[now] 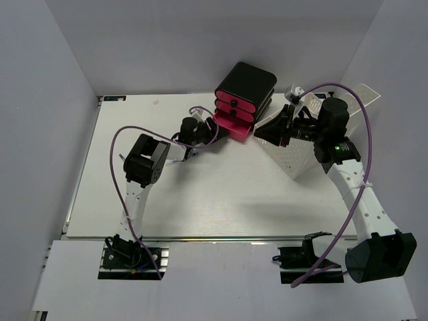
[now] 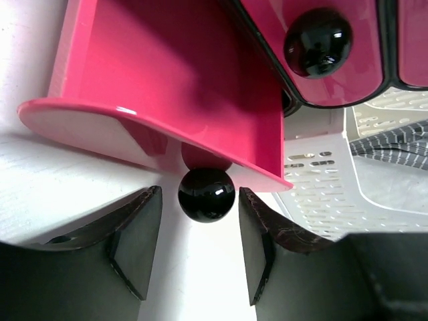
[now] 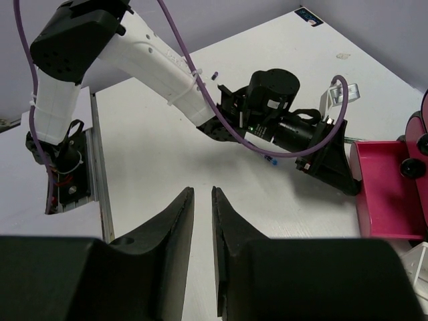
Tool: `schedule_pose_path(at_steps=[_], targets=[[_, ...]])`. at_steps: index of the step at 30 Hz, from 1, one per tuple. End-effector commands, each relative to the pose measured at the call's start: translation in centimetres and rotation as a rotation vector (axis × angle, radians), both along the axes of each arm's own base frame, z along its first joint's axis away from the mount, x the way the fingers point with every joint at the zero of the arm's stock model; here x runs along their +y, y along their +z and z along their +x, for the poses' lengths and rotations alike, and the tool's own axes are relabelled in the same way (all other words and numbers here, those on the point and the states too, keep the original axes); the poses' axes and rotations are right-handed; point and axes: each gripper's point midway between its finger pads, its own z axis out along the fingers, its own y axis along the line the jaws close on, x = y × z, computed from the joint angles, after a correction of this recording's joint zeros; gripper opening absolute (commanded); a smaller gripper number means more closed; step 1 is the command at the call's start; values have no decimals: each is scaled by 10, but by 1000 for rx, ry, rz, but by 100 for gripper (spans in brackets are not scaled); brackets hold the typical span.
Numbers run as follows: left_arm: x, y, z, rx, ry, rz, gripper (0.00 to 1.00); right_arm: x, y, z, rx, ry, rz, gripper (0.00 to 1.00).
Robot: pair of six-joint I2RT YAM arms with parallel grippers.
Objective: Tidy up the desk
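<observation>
The desk [image 1: 221, 200] fills the middle of the top view. It lies flat under both arms, with its silver rail [image 1: 200, 237] along the 6 o'clock edge by our bases.

Our right arm [image 1: 354, 194] rises from 5 o'clock and bends in towards 1 o'clock. Our left arm [image 1: 144, 167] climbs from 7 o'clock and turns towards 12.

At about 2 o'clock stands the tray [image 1: 294, 157], its perforated side facing the top camera. We cannot tell whether it sits flat or tipped.

Just beside the tray, at 12 o'clock on the far edge, is the drawer unit [image 1: 244, 90], a black shell with pink fronts stacked. Its lowest drawer [image 1: 231, 127] is pulled out towards 7 o'clock.

Our left gripper [image 2: 199, 194] is at that drawer's front, released. Its jaws stand apart on either side of the knob [image 2: 206, 194], with a sliver of white showing on each side, so they are not gripping it. The knob on the drawer above [image 2: 317, 41] is well clear of the fingers.

Our right gripper [image 3: 202, 194] hangs over the tray's near end at 1 o'clock in the top view. It is clenched almost fully, with only a thin slit between the jaws, and it is holding nothing. Its camera looks across bare desk at the left wrist.

A tiny blue bit [image 3: 270, 159] lies on the desk under that wrist, too small to tell what it is.
</observation>
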Motion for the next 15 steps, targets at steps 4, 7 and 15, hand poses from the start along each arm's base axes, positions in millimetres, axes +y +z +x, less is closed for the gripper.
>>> schedule_pose_path(at_steps=[4,7,15], targets=[[8,64,-6,-89,-12,51,59,0,7,-4,-34,19,13,23],[13,77,-14,-109,-12,76,59,0,6,-5,-34,22,13,23],[31,81,-35,-106,-45,224,54,0,6,-4,-33,19,12,23]])
